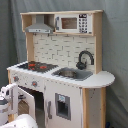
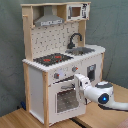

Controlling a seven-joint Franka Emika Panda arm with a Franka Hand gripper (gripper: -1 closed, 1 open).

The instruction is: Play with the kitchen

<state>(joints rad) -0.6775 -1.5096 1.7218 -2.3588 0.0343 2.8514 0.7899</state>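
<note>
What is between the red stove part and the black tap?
The grey sink lies between the stovetop and the faucet; both exterior views show it.

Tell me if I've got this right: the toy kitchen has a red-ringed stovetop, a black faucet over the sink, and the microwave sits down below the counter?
Not quite. The microwave sits up top beside the hood, above the sink, as the first exterior view shows. The stovetop and faucet are as you said.

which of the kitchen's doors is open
The oven door under the stovetop, the one at the gripper. It stands ajar; the cabinet door under the sink is flush.
</note>
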